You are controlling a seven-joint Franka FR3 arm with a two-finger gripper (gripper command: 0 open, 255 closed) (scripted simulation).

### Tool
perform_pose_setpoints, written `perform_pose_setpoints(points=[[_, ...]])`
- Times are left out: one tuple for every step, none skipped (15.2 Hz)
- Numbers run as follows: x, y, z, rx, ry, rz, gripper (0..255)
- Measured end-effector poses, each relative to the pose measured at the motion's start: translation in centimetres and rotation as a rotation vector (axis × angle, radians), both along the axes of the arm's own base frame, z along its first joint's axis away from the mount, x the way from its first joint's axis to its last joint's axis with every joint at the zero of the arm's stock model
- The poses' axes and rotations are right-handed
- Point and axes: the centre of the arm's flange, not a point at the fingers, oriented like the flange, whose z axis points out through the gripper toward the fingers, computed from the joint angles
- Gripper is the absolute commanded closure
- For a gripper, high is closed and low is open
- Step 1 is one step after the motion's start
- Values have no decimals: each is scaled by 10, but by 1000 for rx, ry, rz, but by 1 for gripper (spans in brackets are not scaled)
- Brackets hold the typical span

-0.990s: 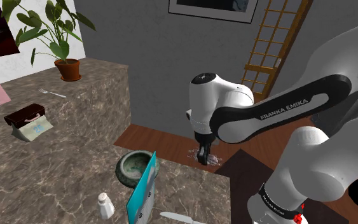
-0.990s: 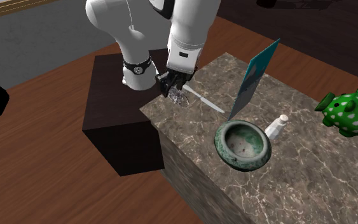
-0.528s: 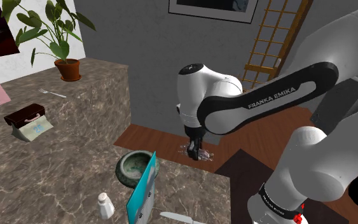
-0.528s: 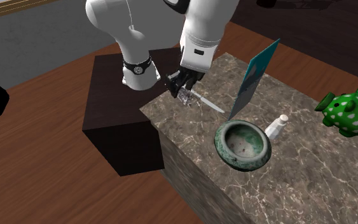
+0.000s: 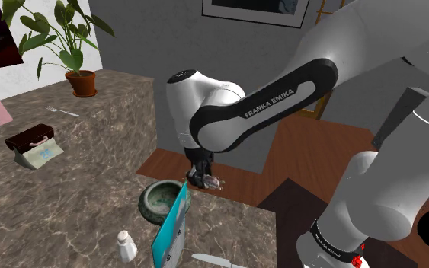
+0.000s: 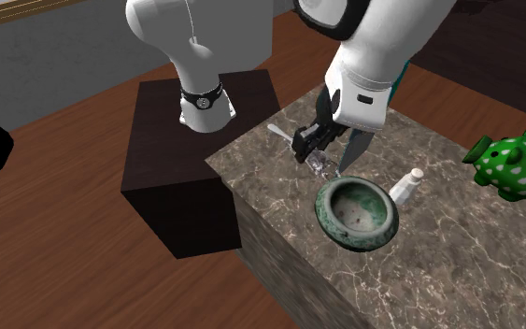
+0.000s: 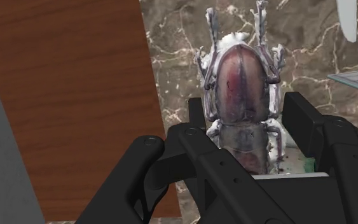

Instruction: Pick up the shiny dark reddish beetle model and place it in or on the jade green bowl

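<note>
Gripper (image 6: 307, 150) with beetle (image 6: 319, 166) near bowl (image 6: 349, 241)

Illumination is moderate and even in all views. Light falls from above: the arm (image 5: 193, 103) is bright on its upper shells and grey beneath. The counter (image 6: 457, 271) top reads lighter than its side face. The bowl (image 6: 349, 241) darkens toward its base. In the wrist view the beetle (image 7: 238, 79) carries a pale sheen along its back — the gripper (image 7: 247, 118) renders flat black.
</note>
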Motion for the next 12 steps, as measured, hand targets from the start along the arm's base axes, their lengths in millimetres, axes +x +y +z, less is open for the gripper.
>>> perform_pose_setpoints(points=[[8,10,-1,0,0,0,255],[19,20,-2,0,0,0,255],[26,32,-4,1,0,0,255],[36,41,-2,0,1,1,255],[47,52,-1,1,0,1,255],[55,61,0,1,1,1,255],[62,71,1,1,1,1,255],[70,80,-1,1,1,1,255],[76,86,-3,1,1,1,255],[80,90,-6,1,1,0,255],[81,92,-10,1,1,0,255],[82,92,-15,1,1,0,255]])
